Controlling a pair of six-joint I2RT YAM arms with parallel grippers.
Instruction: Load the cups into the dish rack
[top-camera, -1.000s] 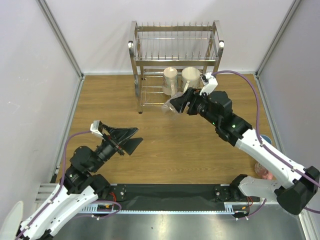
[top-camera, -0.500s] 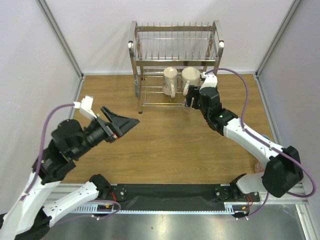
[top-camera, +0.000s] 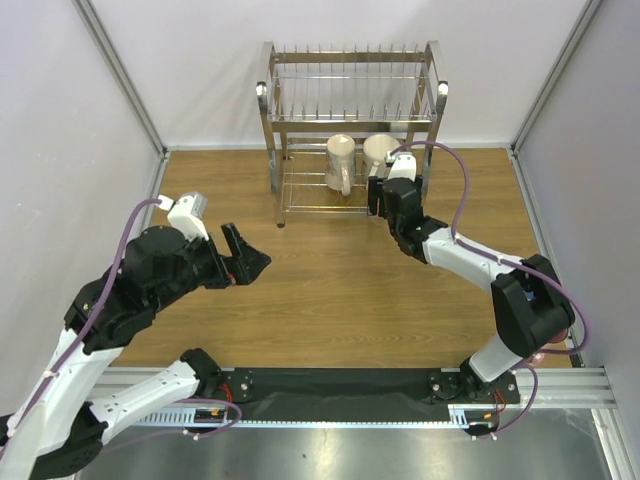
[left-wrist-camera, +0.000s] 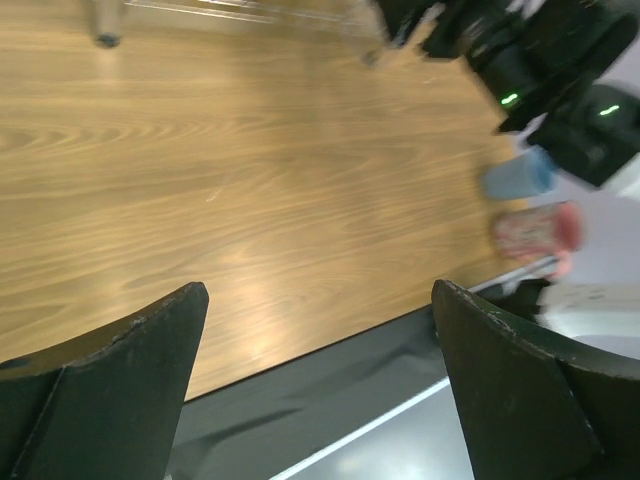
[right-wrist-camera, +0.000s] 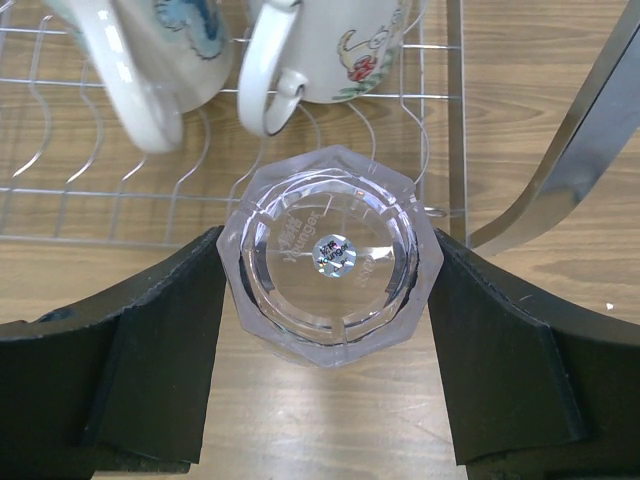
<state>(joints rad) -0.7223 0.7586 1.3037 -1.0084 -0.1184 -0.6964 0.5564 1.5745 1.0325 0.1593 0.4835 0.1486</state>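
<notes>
Hand on your left (left-wrist-camera: 315, 300): open wide, holding nothing, up over the tabletop (left-wrist-camera: 250, 180).
Light blue cup (left-wrist-camera: 520, 175) and pink mug (left-wrist-camera: 535, 228): next to each other by the right edge of the tabletop, not in the rack.
Hand on your right (right-wrist-camera: 325, 243): squeezing the clear glass tumbler (right-wrist-camera: 335, 255) from both sides.
Tumbler: at the front edge of the rack's low shelf.
Taller cream mug (top-camera: 341, 158) and other cream mug (top-camera: 380, 150): on the low shelf, just behind the tumbler.
Dish rack (top-camera: 350, 75): at the far end of the tabletop.
</notes>
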